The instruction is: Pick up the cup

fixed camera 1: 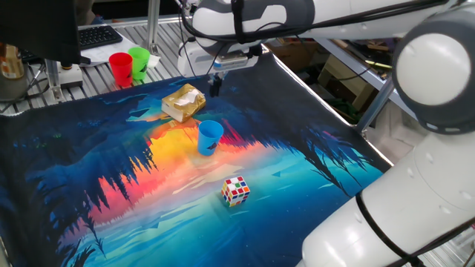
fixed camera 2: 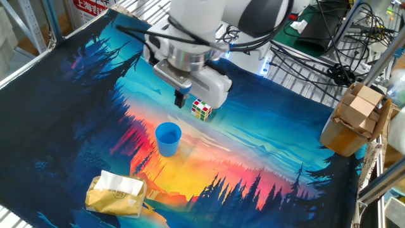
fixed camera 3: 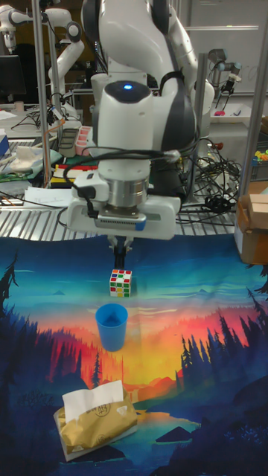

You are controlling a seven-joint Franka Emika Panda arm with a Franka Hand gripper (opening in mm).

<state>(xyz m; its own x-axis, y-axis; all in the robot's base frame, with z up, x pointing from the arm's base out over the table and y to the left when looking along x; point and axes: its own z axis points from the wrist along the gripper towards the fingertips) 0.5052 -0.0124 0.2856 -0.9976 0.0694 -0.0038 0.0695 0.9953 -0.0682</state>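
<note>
The cup [fixed camera 1: 209, 138] is small, blue and upright in the middle of the colourful mat, also seen as the cup [fixed camera 2: 168, 139] and the cup [fixed camera 3: 111, 326]. My gripper [fixed camera 2: 180, 99] hangs in the air above the mat, apart from the cup and higher than its rim. Its two dark fingers are pressed together with nothing between them. In one fixed view the gripper [fixed camera 1: 215, 85] shows beyond the cup, over the mat's far edge. In the tall view the gripper [fixed camera 3: 119, 253] sits just above the Rubik's cube.
A Rubik's cube [fixed camera 2: 202, 109] lies close to the cup. A yellow tissue pack [fixed camera 1: 183, 102] lies on the cup's other side. A red cup [fixed camera 1: 121, 68] and a green cup [fixed camera 1: 139, 62] stand off the mat. A cardboard box [fixed camera 2: 354, 120] stands on the table at the mat's edge.
</note>
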